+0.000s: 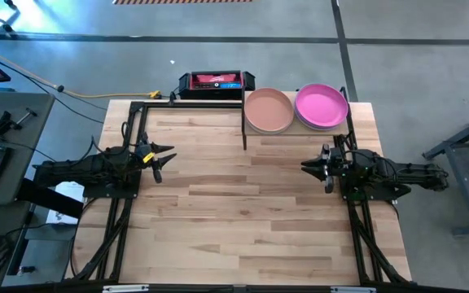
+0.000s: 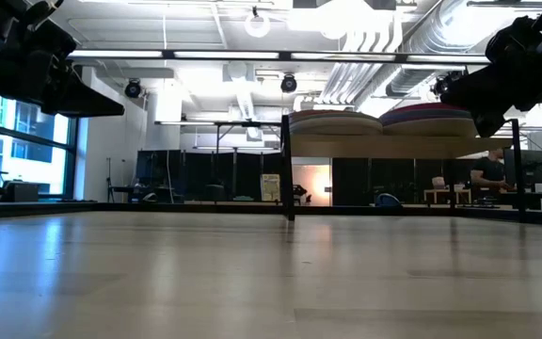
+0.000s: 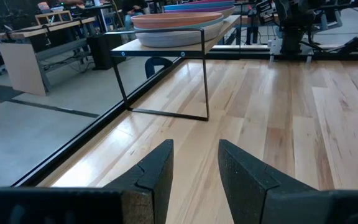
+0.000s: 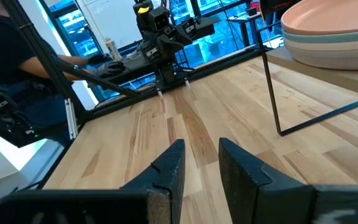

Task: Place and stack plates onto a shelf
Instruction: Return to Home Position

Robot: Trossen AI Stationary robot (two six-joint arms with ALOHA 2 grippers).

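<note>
High view gives me the shelf (image 1: 295, 130) at one o'clock on the surface (image 1: 243, 220), bearing two stacks: the terracotta plate (image 1: 268, 111) tops one, the pink plate (image 1: 322, 105) the other, at its three o'clock. My left hand (image 1: 163, 159) sits at nine o'clock and my right hand (image 1: 308, 167) at three, both with fingers apart.

- The plates beneath the terracotta plate (image 1: 268, 111) and the pink plate (image 1: 322, 105) are covered in the high view, so neither pile can be counted there.
- In the right wrist view the nearer stack (image 4: 334, 37) is cut off by the picture's edge.
- A person (image 4: 8, 56) is cropped there too.
</note>
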